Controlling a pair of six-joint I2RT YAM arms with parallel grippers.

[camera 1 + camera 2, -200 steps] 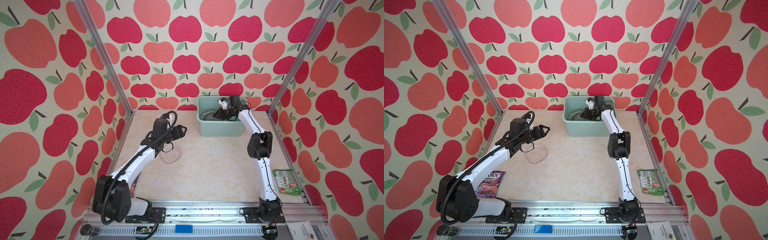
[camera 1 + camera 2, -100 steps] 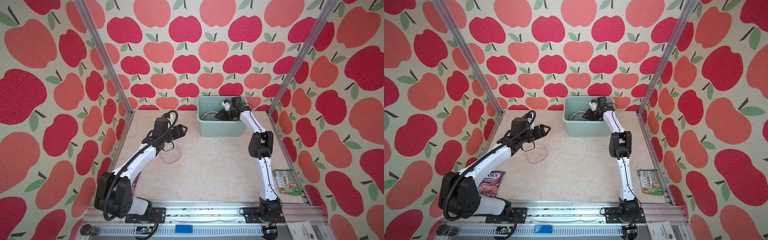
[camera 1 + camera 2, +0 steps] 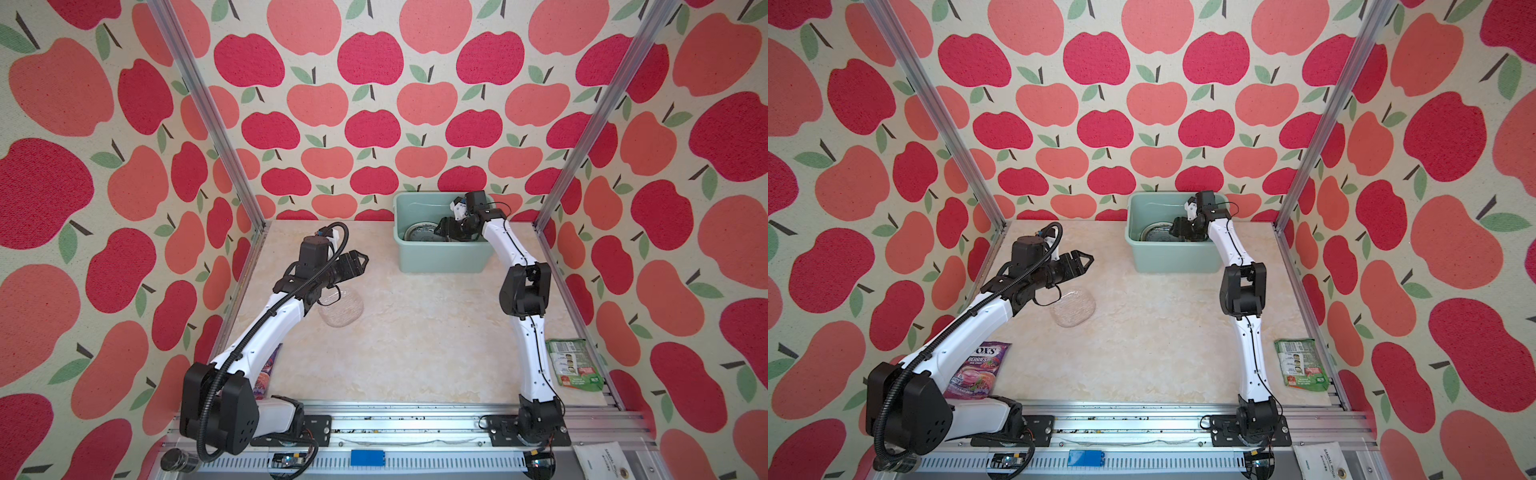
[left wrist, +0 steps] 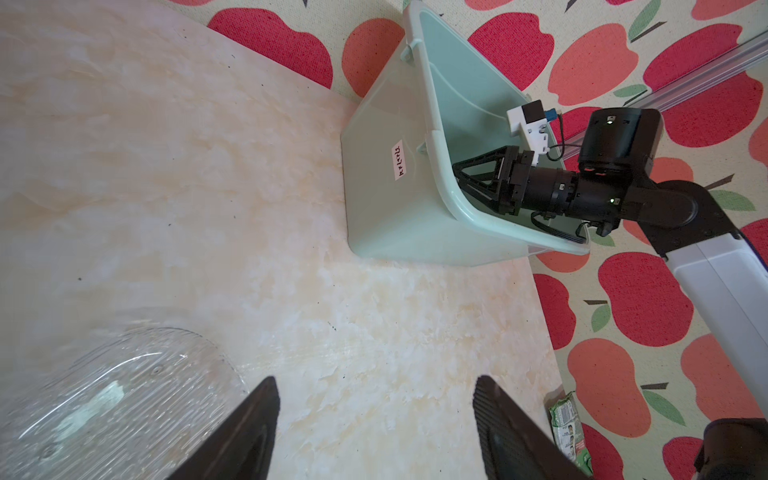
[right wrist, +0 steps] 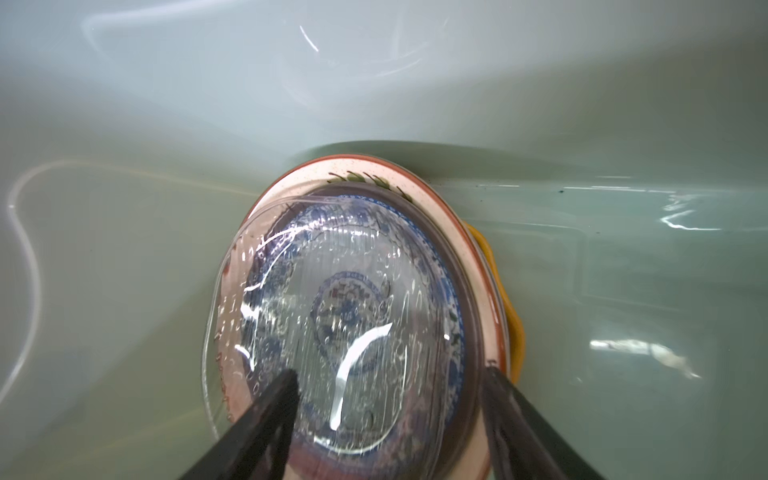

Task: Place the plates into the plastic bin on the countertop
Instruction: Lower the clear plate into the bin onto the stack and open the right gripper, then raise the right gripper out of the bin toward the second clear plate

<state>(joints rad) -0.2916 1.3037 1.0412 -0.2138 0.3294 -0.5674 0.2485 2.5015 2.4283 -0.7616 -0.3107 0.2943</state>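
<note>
Countertop (image 3: 415,332): mostly bare in both top views.

Plastic bin (image 3: 440,255) sits upper right of centre, against the back wall. A plate stack lies flat on its floor.

Stack, right wrist view, top down:
- top glass plate (image 5: 353,291)
- blue patterned plate (image 5: 453,307), showing through the glass
- cream floral plate (image 5: 299,183), rim only
- yellow plate (image 5: 515,328), just an edge at the right
- anything lower is hidden, so the count is at least four

Loose glass plate (image 3: 343,309) lies flat on the countertop, left of centre, well apart from the bin. It's the only plate I see outside the bin.

Left gripper (image 4: 374,380): jaws spread, nothing between them. In the left wrist view the loose glass plate (image 4: 116,399) is in the lower left, beside one finger and not between the two. In a top view the gripper (image 3: 1088,259) hangs above and behind that plate.

Right gripper (image 5: 390,370) is down inside the bin. Fingers are wide apart over the stack and I see no grip on anything. The top glass plate looks seated on the stack.

Green packet (image 3: 573,365) at right edge and purple packet (image 3: 978,370) at lower left aren't part of the job.

Read: nearly done. What's left is one pick of the loose glass plate, a carry and a drop on the stack. The right arm probably needs to clear the bin first.
</note>
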